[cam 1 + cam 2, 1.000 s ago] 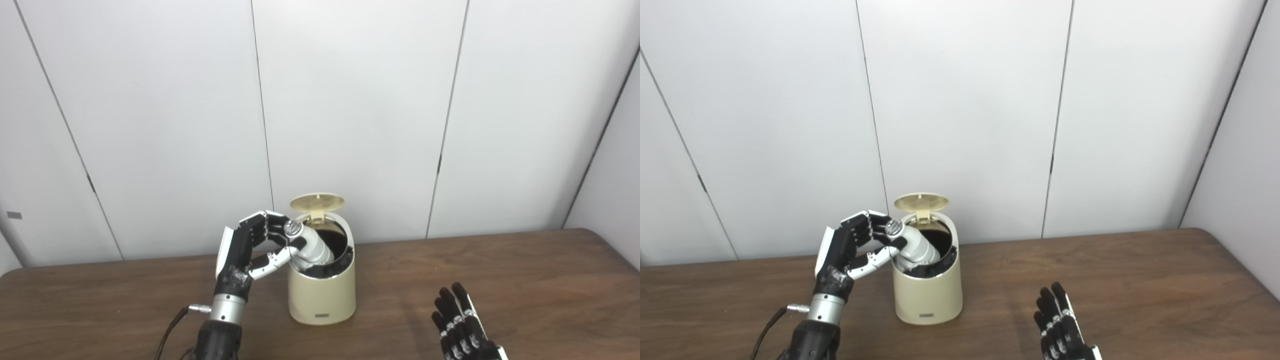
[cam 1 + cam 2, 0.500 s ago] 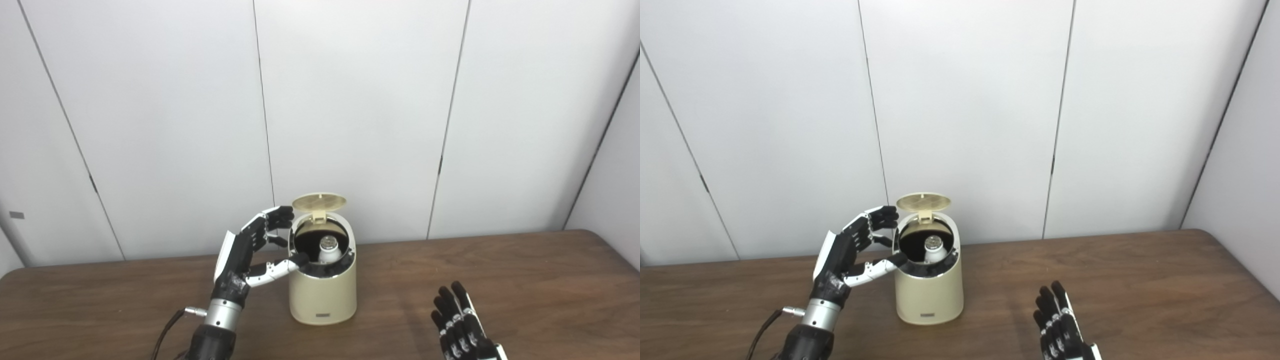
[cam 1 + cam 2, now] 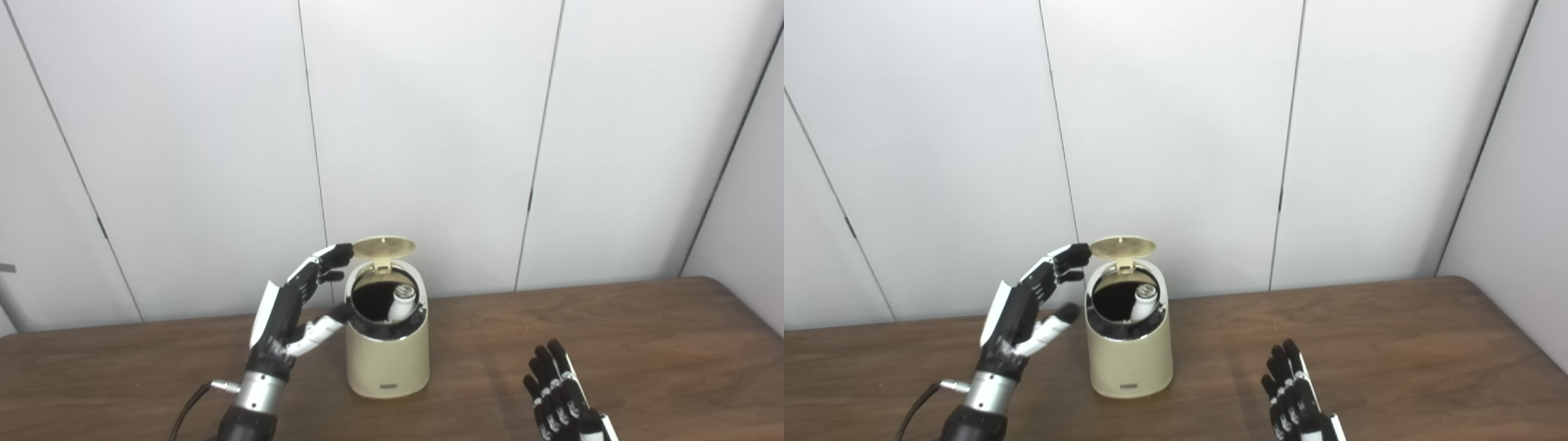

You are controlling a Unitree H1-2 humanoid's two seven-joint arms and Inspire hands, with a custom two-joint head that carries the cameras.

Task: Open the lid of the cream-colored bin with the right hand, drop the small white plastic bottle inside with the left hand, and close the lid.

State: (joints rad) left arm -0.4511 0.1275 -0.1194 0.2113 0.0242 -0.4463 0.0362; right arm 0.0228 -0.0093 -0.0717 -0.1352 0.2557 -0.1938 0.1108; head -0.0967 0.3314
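Note:
The cream-colored bin (image 3: 387, 355) stands mid-table with its round lid (image 3: 384, 246) tipped up at the back. The small white plastic bottle (image 3: 402, 301) leans inside the dark opening, cap up, against the right inner wall. My left hand (image 3: 288, 309) is open just left of the bin, fingers spread and reaching up toward the lid's left edge, holding nothing. My right hand (image 3: 560, 398) lies low at the bottom right, fingers extended and apart, empty, well away from the bin.
A brown wooden table (image 3: 643, 343) stretches to both sides, its right edge near the wall corner. White wall panels stand behind. A cable (image 3: 187, 407) trails from my left wrist.
My left hand let go of the bottle, which dropped into the bin and now leans right. The hand opened and drew back to the left. The camera shifted slightly.

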